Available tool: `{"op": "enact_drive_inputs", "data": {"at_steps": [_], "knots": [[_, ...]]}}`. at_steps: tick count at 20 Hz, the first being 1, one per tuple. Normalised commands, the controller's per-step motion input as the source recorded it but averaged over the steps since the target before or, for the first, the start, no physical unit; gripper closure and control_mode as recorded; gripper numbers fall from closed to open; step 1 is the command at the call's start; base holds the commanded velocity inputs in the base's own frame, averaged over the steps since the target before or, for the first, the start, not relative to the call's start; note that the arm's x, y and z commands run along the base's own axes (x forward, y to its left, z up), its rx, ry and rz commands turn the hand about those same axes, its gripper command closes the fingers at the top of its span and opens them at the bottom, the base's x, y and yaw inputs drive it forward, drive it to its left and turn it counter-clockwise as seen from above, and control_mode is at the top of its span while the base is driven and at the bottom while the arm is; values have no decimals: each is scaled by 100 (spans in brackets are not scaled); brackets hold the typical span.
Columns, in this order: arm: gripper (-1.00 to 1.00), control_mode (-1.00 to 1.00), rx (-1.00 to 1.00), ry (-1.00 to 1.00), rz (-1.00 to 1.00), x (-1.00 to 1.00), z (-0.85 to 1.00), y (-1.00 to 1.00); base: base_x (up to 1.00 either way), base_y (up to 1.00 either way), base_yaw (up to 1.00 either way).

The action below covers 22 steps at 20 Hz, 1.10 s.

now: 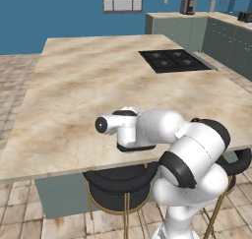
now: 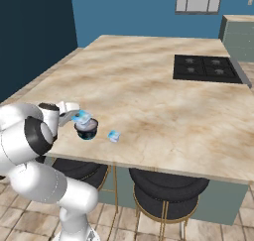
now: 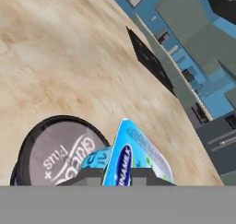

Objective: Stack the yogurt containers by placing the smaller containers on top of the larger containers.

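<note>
Pale-blue and white, the small yogurt cup sits pinched between the nearly closed jaws of the gripper, tilted just above the dark yogurt cup, which stands on the marble counter near its front edge. Another small blue cup lies beside it.

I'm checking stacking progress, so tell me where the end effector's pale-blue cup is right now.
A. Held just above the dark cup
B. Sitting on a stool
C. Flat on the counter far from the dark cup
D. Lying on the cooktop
A: in the right base view the pale-blue cup sits in the end effector directly over the dark cup; the hand view shows it pinched beside that cup's grey lid.
</note>
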Motion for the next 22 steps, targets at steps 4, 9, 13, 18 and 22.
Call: {"op": "enact_drive_inputs", "data": {"at_steps": [4, 9, 13, 18, 22], "knots": [[100, -100, 0, 1, 0, 16, -13, 3, 0, 0, 0], [100, -100, -1, 1, 0, 18, -12, 2, 0, 0, 0], [100, -100, -2, 2, -1, 17, -11, 0, 0, 0, 0], [100, -100, -3, 2, -1, 17, -11, 1, 0, 0, 0], [100, -100, -4, 2, -2, 17, -12, 5, 0, 0, 0]]}}
